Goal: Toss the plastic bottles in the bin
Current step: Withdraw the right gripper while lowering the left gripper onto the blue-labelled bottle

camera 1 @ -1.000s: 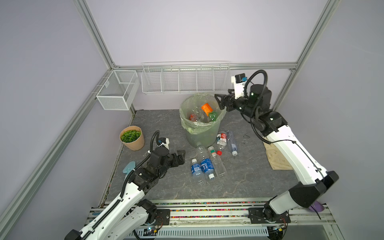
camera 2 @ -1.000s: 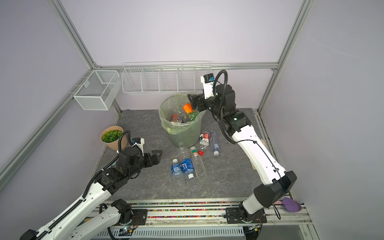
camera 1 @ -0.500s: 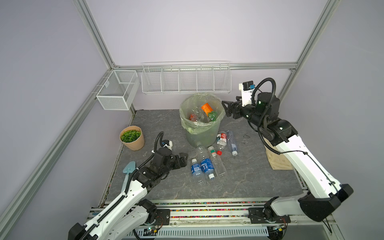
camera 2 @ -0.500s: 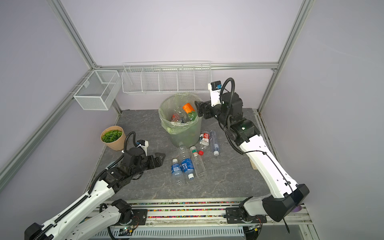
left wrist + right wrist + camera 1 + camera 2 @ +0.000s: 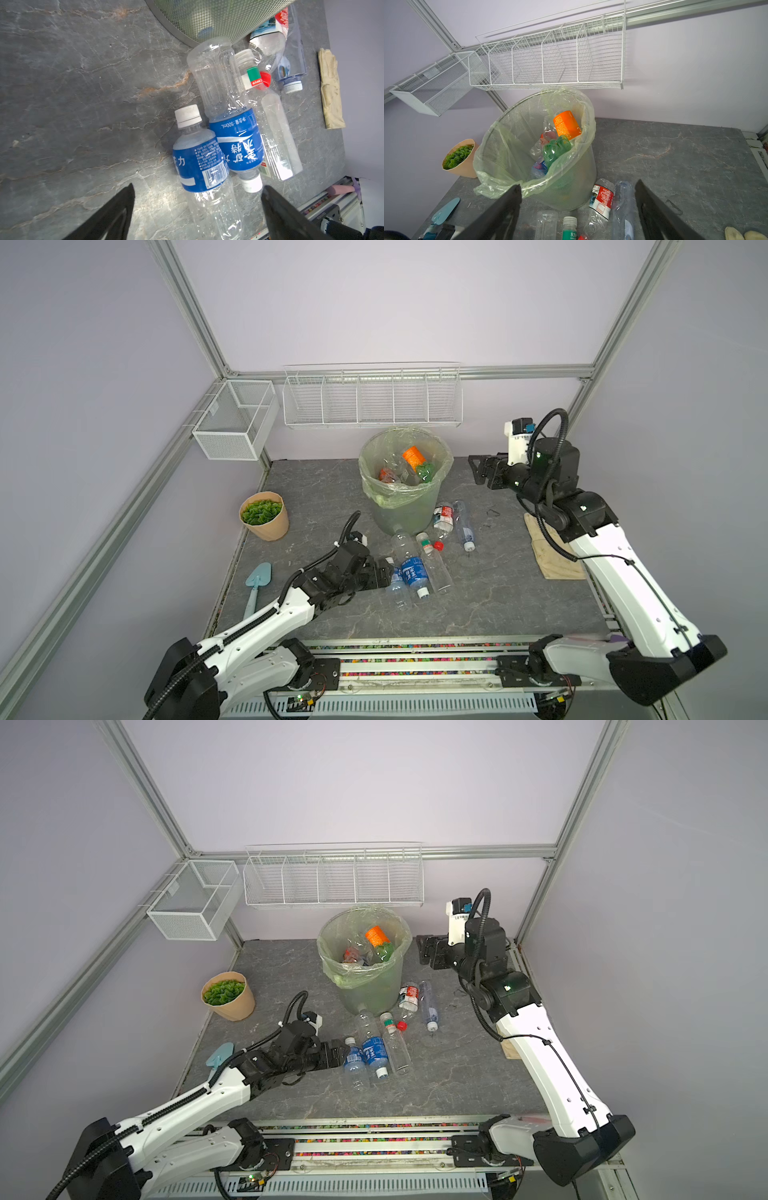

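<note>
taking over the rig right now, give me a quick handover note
Left gripper: open, low at the short blue-label bottle, not yet gripping.
Right gripper: open, empty, raised to the right of the bin.
Done: several bottles are in the bin, with an orange-label bottle and a green bottle on top.
Left: five plastic bottles lie on the table in front of the bin.

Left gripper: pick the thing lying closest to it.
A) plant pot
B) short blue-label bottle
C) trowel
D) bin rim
B: the open left gripper points at the short blue-label bottle, which lies just ahead of its fingertips.
</note>
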`<action>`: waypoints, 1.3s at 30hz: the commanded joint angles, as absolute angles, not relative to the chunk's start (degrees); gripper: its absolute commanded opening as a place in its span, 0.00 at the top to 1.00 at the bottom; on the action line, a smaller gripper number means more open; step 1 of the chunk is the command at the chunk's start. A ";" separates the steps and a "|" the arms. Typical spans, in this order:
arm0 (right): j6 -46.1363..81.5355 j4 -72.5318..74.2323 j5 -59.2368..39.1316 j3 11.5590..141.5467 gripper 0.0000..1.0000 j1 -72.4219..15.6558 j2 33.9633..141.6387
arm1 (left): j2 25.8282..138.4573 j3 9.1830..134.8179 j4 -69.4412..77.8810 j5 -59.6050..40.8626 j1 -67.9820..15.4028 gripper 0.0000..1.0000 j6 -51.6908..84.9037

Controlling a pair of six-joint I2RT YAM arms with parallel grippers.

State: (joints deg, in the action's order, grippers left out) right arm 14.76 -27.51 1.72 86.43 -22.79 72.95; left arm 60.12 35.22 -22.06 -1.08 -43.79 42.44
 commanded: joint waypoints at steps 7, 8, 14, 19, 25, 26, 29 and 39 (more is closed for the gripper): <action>16.35 -28.65 1.41 82.08 0.12 -22.07 69.23 | 66.79 36.51 -19.50 -0.93 -47.70 0.07 47.06; 16.40 -28.65 1.57 81.65 0.12 -22.11 68.87 | 67.55 36.64 -19.29 -0.94 -48.11 0.07 47.33; 16.33 -28.53 3.29 78.84 0.12 -22.01 66.46 | 71.76 38.08 -19.90 -1.52 -48.75 0.10 49.05; 16.45 -27.84 3.87 77.09 0.12 -21.82 64.56 | 73.93 39.19 -19.84 -0.45 -48.98 0.14 49.76; 16.23 -27.45 5.01 75.40 0.12 -21.76 63.20 | 75.68 40.33 -20.10 0.70 -49.71 0.17 50.24; 16.25 -27.34 5.01 75.20 0.12 -21.67 63.03 | 75.97 40.34 -19.96 0.78 -49.78 0.18 50.34; 16.40 -27.24 5.03 74.71 0.12 -21.65 62.59 | 77.29 40.67 -19.34 0.76 -50.30 0.19 50.60; 16.73 -26.98 4.66 72.80 0.12 -21.67 61.88 | 81.60 42.10 -19.04 1.79 -51.46 0.27 50.63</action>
State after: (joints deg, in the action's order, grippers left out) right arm 16.27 -28.47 4.51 74.02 -22.09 63.00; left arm 80.97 40.53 -19.31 0.21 -51.18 49.52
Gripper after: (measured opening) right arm 0.882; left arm 0.742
